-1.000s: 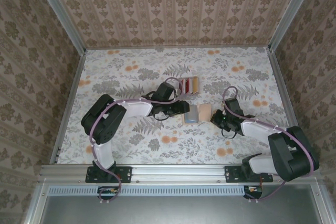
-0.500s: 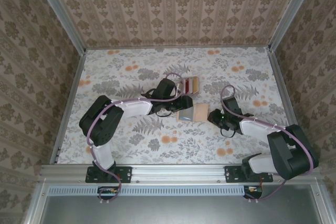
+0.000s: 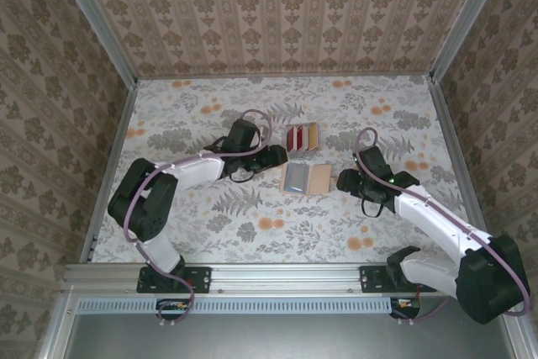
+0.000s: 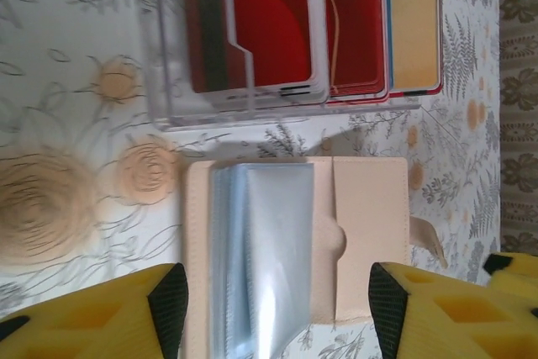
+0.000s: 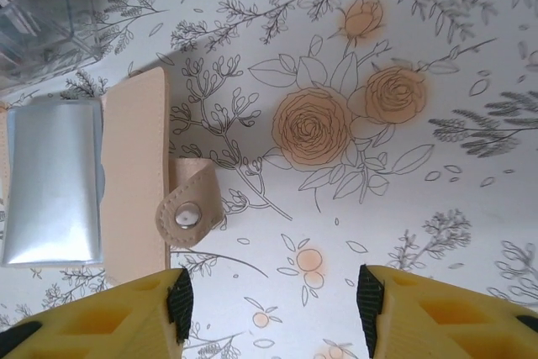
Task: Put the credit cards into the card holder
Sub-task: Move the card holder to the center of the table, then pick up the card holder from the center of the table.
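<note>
My left gripper point(image 4: 277, 313) gapes at the open card holder point(image 4: 370, 224), credit cards point(image 4: 277, 23) beyond; my right gripper point(image 5: 269, 308) gapes empty near its tab point(image 5: 189, 216).

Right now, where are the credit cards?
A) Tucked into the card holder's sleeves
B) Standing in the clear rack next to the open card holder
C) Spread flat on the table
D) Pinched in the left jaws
B: the credit cards stand side by side in the clear rack, with the card holder lying open just apart from it.
</note>
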`<state>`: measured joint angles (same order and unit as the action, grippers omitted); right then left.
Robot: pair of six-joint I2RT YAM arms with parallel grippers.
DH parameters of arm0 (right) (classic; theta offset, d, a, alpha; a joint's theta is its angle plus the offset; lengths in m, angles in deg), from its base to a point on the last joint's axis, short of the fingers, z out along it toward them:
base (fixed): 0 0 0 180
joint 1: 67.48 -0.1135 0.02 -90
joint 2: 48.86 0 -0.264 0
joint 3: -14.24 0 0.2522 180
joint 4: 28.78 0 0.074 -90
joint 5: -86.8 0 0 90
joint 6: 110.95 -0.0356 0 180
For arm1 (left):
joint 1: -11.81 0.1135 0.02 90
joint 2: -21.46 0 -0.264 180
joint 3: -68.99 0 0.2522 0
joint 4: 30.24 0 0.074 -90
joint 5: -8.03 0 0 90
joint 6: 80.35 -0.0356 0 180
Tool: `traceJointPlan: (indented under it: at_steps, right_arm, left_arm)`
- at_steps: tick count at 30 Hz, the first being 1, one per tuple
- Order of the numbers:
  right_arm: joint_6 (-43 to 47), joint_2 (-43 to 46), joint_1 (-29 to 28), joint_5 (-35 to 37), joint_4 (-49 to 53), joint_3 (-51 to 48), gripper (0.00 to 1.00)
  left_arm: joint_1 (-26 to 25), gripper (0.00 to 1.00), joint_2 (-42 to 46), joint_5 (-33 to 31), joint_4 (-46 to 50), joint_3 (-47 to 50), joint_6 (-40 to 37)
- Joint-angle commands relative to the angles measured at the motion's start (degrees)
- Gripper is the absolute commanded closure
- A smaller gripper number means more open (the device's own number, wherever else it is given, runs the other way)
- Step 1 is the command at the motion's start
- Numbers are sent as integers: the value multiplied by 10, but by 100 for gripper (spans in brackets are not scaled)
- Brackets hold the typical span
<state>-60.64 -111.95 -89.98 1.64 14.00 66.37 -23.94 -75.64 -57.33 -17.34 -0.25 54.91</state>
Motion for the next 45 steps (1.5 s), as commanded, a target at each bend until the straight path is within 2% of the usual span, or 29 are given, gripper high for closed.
traceJointPlan:
  at_steps: [1, 6, 11, 16, 21, 24, 28, 32, 36, 41, 45]
  right_arm:
    - [38, 14, -26, 54, 80, 52, 42]
    - [69, -11, -83, 77, 119, 141, 41]
    - [73, -91, -144, 65, 90, 198, 42]
    - [63, -204, -186, 63, 78, 254, 42]
    - [41, -270, -192, 78, 58, 270, 42]
    - [30, -318, -192, 68, 54, 287, 41]
    - [29, -368, -198, 74, 75, 319, 38]
    - [23, -404, -200, 68, 63, 330, 23]
    - [25, -441, -202, 72, 78, 358, 22]
    - [30, -459, -204, 80, 88, 369, 22]
    - [28, -474, -204, 91, 88, 367, 22]
  left_arm:
    - [25, 37, 28, 12, 91, -33, -79]
    - [64, 37, 49, 38, 173, -85, -130]
    - [88, 36, 29, 34, 252, -167, -188]
    - [133, 36, -10, 90, 245, -201, -139]
    - [141, 36, -24, 72, 331, -270, -189]
    - [142, 36, -19, 45, 306, -256, -196]
    - [145, 36, -23, 44, 295, -242, -196]
    - [146, 36, -22, 29, 318, -254, -208]
    - [145, 36, -18, 43, 308, -249, -202]
    - [145, 35, -18, 27, 333, -264, -221]
    - [145, 35, -22, 52, 315, -257, -205]
